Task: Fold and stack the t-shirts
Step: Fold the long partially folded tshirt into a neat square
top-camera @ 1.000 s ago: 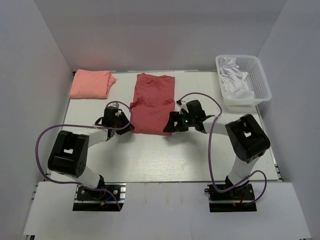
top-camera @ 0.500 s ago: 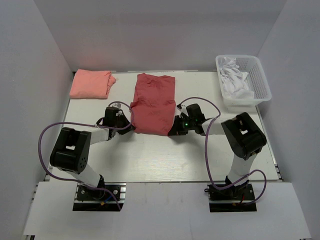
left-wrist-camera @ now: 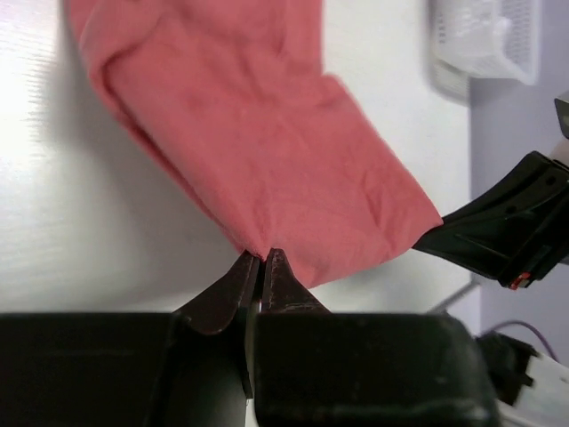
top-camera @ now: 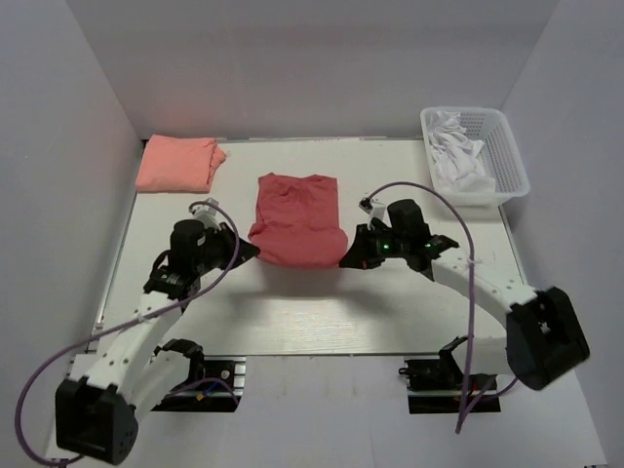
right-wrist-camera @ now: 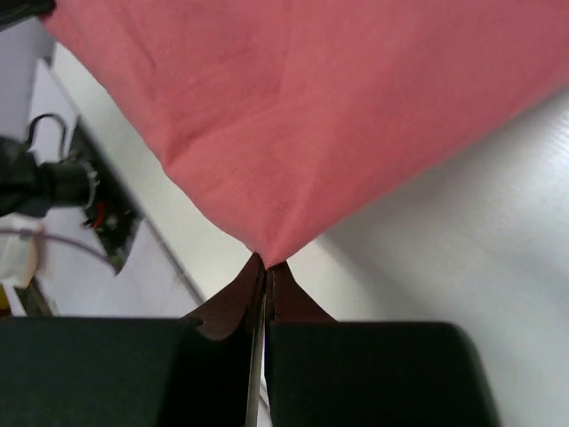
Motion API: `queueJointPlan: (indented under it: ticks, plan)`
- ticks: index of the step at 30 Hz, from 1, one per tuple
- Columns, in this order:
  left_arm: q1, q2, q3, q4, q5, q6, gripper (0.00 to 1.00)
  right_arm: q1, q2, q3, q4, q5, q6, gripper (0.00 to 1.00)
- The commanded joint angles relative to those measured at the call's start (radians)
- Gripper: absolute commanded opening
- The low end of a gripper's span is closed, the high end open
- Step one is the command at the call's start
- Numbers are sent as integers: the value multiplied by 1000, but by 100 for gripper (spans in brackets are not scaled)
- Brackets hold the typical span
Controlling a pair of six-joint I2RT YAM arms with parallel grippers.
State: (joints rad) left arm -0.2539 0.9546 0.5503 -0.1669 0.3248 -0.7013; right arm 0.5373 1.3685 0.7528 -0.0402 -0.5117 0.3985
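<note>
- The left gripper is closed. Its two fingers pinch the near left corner of the red tee.
- The right gripper is closed too. It holds the near right corner of the same tee between its tips.
- The red tee is in the middle of the table, between the two grippers. Its far part, with the collar side, lies flat on the table.
- Its near edge hangs between the two held corners in a soft curve. There is a shadow on the table under this edge, so it is raised well off the table.
- In the left wrist view the cloth goes up and away from the pinched corner as one wide band, with small wrinkles. The black tip of the right gripper shows at the other corner.
- The pink tee lies folded at the far left corner of the table, well apart from the red tee.
- A white basket stands at the far right corner. Some white cloth lies crumpled inside it.
- Both arms reach forward from their bases, one on each side of the red tee.
</note>
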Motion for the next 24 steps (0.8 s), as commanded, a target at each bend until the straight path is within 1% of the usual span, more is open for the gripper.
queueJointPlan:
  ticks: [1, 2, 3, 5, 6, 9, 11, 13, 14, 17, 20, 24]
  plan:
    - [-2, -149, 69, -239, 49, -20, 0, 3, -132, 6, -194, -82, -44, 0]
    - [-2, -174, 85, -268, 59, -20, 0, 3, -172, 38, -258, -111, -50, 0]
    - [-2, -195, 98, -319, 59, -20, 0, 3, -193, 52, -277, -122, -65, 0]
    - [-2, -235, 151, -361, 49, -29, 0, 1, -253, 120, -335, -137, -81, 0]
    - [-2, -235, 167, -387, 62, -29, 0, -2, -262, 137, -342, -140, -81, 0]
    - [-2, -281, 227, -387, 94, -42, 0, -2, -287, 193, -351, -143, -66, 0]
    - [-2, -301, 260, -387, 62, -43, 0, -2, -272, 226, -339, -175, -56, 0]
    - [-2, -312, 286, -410, -16, -43, 0, -5, -244, 237, -311, -203, -40, 0]
    - [-2, -301, 296, -410, -53, -43, 0, -8, -238, 252, -299, -212, -35, 0]
    - [-2, -232, 339, -422, -63, -43, 0, -17, -181, 269, -244, -223, 3, 0]
    - [-2, -160, 339, -411, -63, -43, 0, -30, -88, 289, -178, -310, 39, 0]
    - [8, -74, 338, -365, -131, -52, 0, -49, 10, 305, -101, -359, 63, 0]
